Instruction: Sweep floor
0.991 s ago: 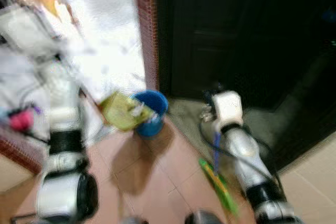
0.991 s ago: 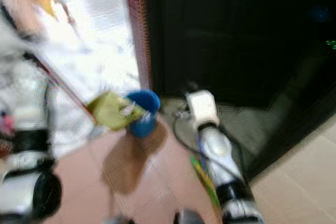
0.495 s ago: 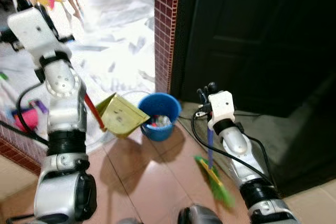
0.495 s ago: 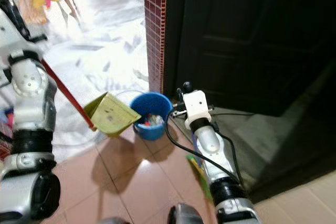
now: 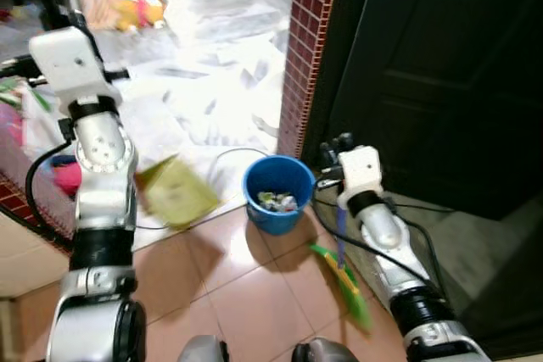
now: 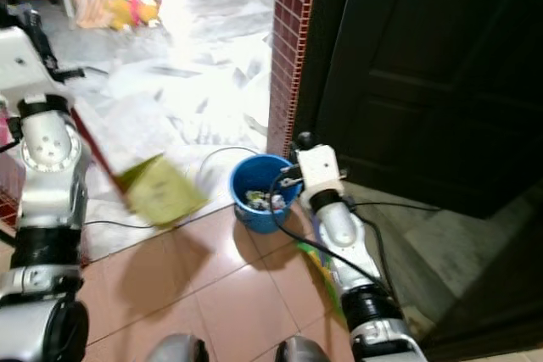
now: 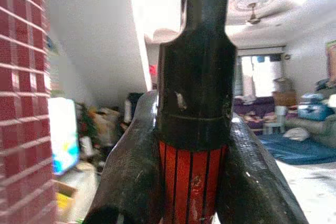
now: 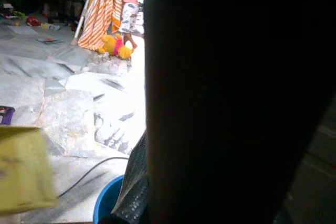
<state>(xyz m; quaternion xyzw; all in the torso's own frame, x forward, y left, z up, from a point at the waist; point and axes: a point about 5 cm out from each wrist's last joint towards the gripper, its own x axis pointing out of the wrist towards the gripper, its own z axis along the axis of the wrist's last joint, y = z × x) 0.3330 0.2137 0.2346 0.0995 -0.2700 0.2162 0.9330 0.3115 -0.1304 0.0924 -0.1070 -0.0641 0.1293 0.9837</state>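
Yellow dustpan (image 5: 176, 193) hangs from your left gripper (image 7: 194, 145), clamped on its red handle; right grip unclear. Next, move it away from the blue bucket (image 5: 278, 194).

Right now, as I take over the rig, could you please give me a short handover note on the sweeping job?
Left gripper: jaws shut on the dustpan's red and black handle, arm raised.
Right gripper: holds the broom; whether its jaws are shut is hard to see.
Dustpan: yellow, in the air left of the bucket, blurred.
Bucket: blue, on the tiles by the brick pillar, with litter inside.
Broom: green bristles down at the floor, right of the bucket.
Done: some litter is in the bucket.
Left: whether more floor needs sweeping can't be told.
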